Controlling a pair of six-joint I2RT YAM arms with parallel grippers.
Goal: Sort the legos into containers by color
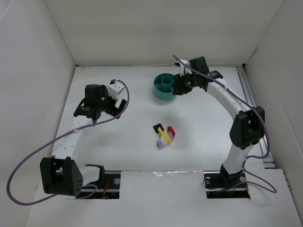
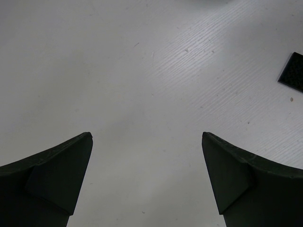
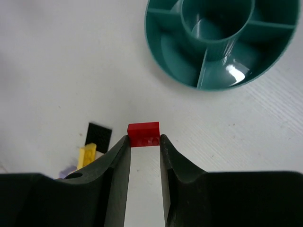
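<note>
**Red brick held at the dish's edge, ready for a compartment**

The right hand (image 3: 143,144) is clamped on a red brick (image 3: 143,133), pinching it by its two short ends at the very fingertips. Most of the brick therefore sticks out past the tips, which should let it fall free when the fingers part. In the top view this hand (image 1: 181,86) hovers at about 3 o'clock of the teal dish (image 1: 158,92), close against its wall. That looks like a carry that has reached the dish but is not yet over a wedge.

The brick is small, a plain bright red block, far smaller than any wedge, so a loose drop should do.

The dish has low walls, spoke-like dividers and a central cup (image 3: 215,21). No brick shows in the parts the wrist view covers.

The other bricks lie in a tight cluster on the tabletop (image 1: 118,142), at roughly 6 o'clock of the dish and well apart from it. They are a black brick (image 1: 156,127), a yellow brick (image 1: 164,136), two pale purple bricks (image 1: 161,144) and a second red brick (image 1: 171,131). They touch or overlap, so I judge each will need a careful pick.

The left hand (image 2: 147,179) hangs over bare tabletop at about 9 o'clock of the cluster, fingers spread wide and holding nothing. It seems parked out of the working arm's way.
</note>
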